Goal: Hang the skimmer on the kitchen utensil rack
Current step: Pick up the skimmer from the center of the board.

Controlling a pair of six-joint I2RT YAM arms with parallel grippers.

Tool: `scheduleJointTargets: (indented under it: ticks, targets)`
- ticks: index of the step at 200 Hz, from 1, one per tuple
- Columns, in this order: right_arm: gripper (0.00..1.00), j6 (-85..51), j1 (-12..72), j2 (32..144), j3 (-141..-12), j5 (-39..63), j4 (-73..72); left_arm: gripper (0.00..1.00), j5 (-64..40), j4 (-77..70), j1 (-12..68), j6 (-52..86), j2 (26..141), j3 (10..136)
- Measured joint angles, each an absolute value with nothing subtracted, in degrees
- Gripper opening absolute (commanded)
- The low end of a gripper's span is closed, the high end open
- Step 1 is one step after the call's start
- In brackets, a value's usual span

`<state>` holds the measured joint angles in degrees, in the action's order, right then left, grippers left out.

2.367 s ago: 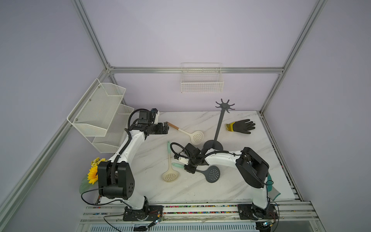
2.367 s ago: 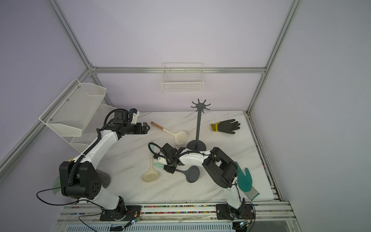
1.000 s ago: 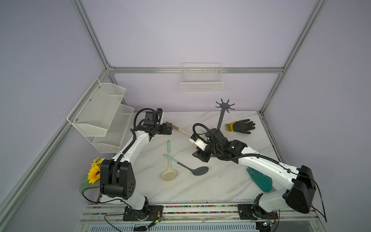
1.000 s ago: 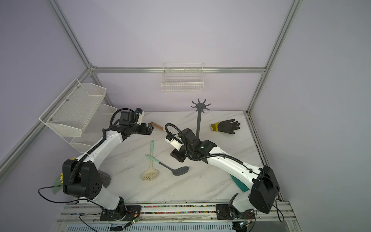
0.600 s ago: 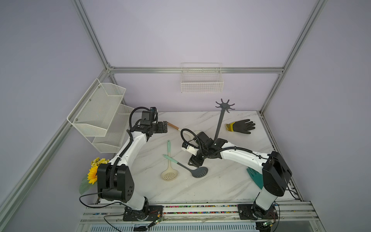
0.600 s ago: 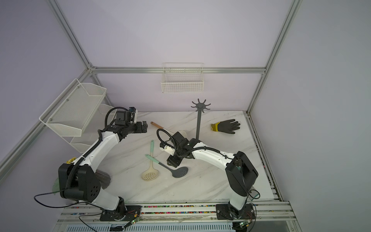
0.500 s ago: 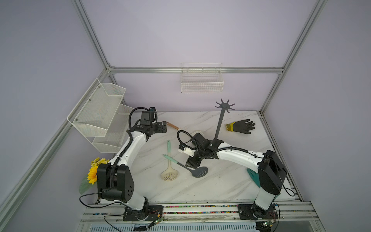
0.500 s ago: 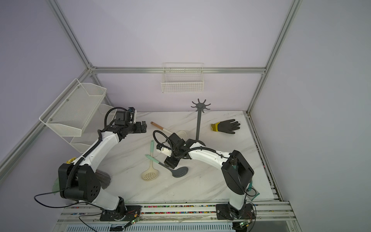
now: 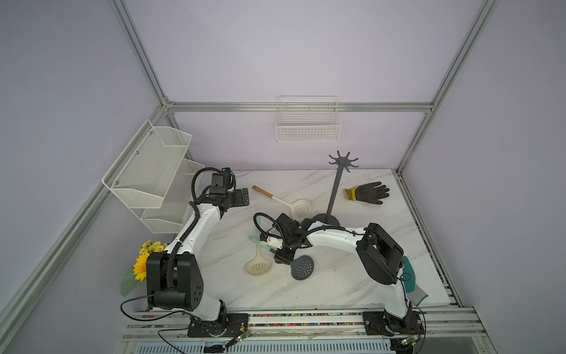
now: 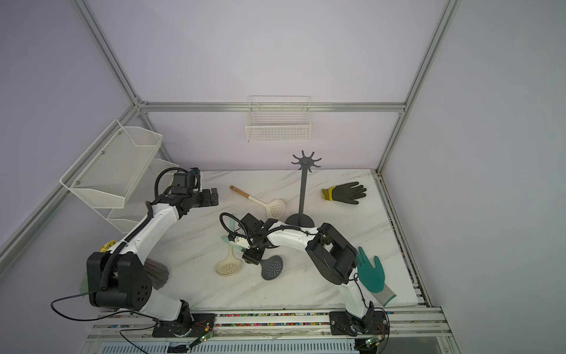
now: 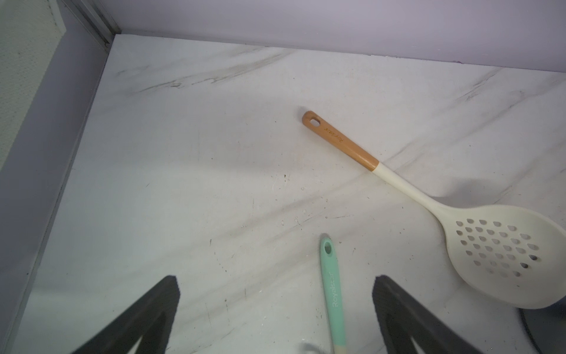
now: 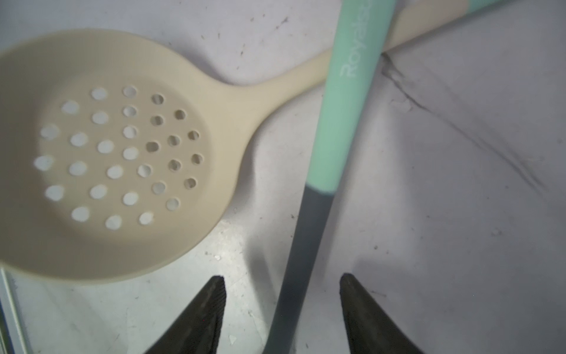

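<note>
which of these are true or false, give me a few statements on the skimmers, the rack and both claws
1. The grey skimmer lies with its handle crossing over the neck of the cream skimmer. True.
2. The right claw is clamped on the grey skimmer. False: its jaws stand open on either side of the handle, with gaps.
3. A skimmer hangs on the kitchen utensil rack. False: its hooks are bare and the skimmers lie on the table.
4. The left claw is open and holds nothing. True.

Hanging basket (image 9: 307, 128) and shelf (image 9: 147, 171)
Black glove (image 9: 369, 193) and green glove (image 10: 370, 274) lie flat, both well apart from the right gripper (image 9: 282, 260).
</note>
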<state>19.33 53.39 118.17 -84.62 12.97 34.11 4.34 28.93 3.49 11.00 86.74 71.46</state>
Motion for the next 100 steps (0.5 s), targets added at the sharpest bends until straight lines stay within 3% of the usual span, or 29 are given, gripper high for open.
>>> scheduleJointTargets:
  ticks: [100]
  targets:
    - [0.44, 19.8, 53.4, 121.6, -88.0, 11.7, 33.9, 1.0, 4.3, 28.8, 3.2, 11.0, 86.3, 71.4]
